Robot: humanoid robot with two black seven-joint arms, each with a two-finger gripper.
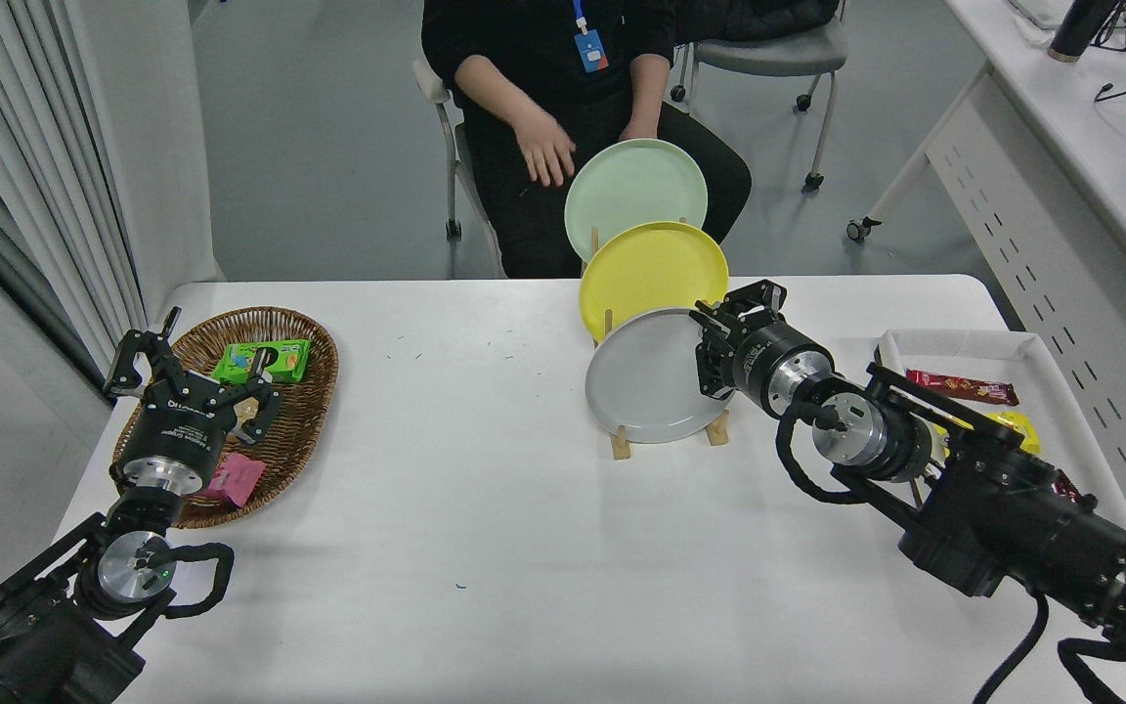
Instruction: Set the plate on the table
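My right tool [705, 344] is clamped on the right rim of the grey plate [646, 379], which stands on edge at the front of the wooden rack [622, 442], its lower edge just above the rack's base and tipped slightly to the left. Behind it in the same rack stand the yellow plate [651, 270] and, furthest back, the mint plate [633, 196]. The rack sits on the white table [485, 508], a little right of the middle.

My left tool [194, 383] is parked at the lower left, its fingers spread wide over the wicker basket [299, 430]. White lettering runs across its body, too small for me to read. In the basket lie a green packet [260, 360] with print I cannot make out and a pink packet [236, 479].

To the right, a white tray [954, 344] holds a red bar wrapper [962, 387] with unreadable print and something yellow [1013, 425].

A person in black sits beyond the table, a hand [545, 152] near the mint plate and a blue badge [588, 49] on a lanyard.
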